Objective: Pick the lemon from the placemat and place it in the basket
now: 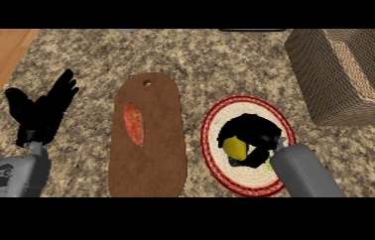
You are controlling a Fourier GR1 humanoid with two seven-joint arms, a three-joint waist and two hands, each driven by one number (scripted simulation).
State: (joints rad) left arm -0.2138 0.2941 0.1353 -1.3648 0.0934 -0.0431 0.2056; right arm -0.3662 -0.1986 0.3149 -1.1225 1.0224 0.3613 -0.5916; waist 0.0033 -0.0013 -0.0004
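On the placemat (247, 187), your right hand (256, 132) curls round the lemon (235, 147), not yet lifted, so carrying it to the basket (331, 75) remains, left hand (42, 107) resting open.

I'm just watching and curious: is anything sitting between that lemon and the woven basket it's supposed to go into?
Nothing visible does. The right robot hand is curled round the yellow lemon over the round red-rimmed woven placemat. The brown woven basket stands up and to the right, with only bare speckled stone counter between them.
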